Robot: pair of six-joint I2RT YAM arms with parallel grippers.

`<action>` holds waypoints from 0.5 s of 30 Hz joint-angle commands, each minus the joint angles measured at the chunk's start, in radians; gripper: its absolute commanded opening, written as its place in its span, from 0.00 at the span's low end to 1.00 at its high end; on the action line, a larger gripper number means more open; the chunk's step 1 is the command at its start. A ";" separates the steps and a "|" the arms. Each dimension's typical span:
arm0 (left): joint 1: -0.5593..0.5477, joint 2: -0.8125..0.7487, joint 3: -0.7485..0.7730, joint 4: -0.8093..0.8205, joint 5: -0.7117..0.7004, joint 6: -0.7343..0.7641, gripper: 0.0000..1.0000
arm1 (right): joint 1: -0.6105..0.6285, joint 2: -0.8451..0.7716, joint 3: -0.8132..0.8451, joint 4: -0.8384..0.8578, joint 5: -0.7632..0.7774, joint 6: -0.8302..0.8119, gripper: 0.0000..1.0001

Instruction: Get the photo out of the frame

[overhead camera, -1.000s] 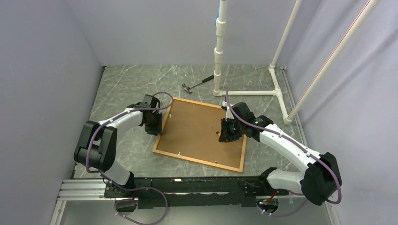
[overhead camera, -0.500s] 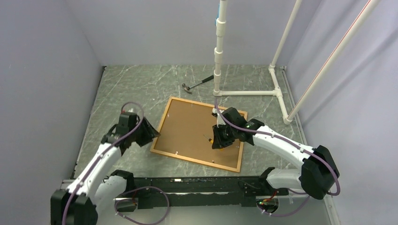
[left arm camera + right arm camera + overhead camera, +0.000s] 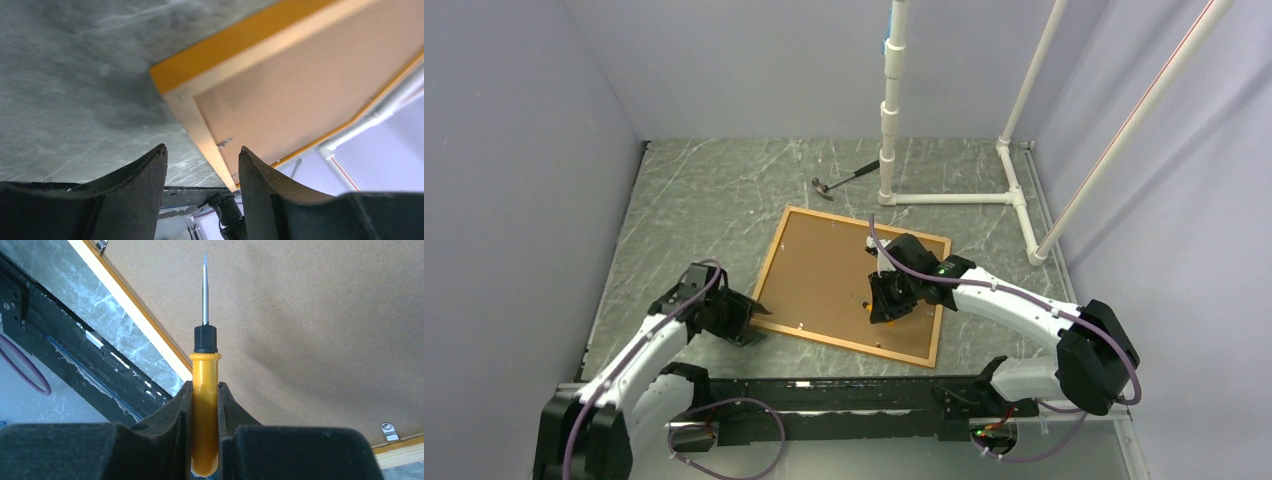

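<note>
The frame [image 3: 770, 264], a thin orange border, lies face down on the table. The photo's brown board back [image 3: 829, 275] fills it; the printed side is hidden. My left gripper [image 3: 749, 322] is open and empty, low at the frame's near-left corner. In the left wrist view its jaws [image 3: 202, 152] stand apart just before that orange corner [image 3: 172, 80], with the board [image 3: 300, 75] behind. My right gripper [image 3: 886, 303] hangs over the board's right half. It is shut on an orange-handled screwdriver [image 3: 205, 367], whose tip points at the board [image 3: 310, 330].
Small metal clips hold the board at the frame's edges [image 3: 386, 430] [image 3: 225, 143]. A hammer [image 3: 844, 178] lies behind the frame. A white pipe stand [image 3: 889, 150] rises at the back right. Grey walls close in three sides. The black rail [image 3: 824, 395] runs along the near edge.
My left arm has swung from the frame's far-left edge back to its near-left corner. My right gripper moved left and nearer with the screwdriver. The frame shifted slightly left.
</note>
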 commanded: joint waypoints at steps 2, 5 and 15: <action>-0.032 0.168 0.051 0.035 0.077 -0.102 0.56 | 0.013 0.003 0.042 0.045 0.016 0.018 0.00; -0.069 0.199 0.061 0.035 0.036 -0.151 0.52 | 0.020 0.001 0.042 0.042 0.022 0.023 0.00; -0.075 0.332 0.073 0.044 -0.083 -0.150 0.43 | 0.067 0.031 0.071 0.024 0.055 0.015 0.00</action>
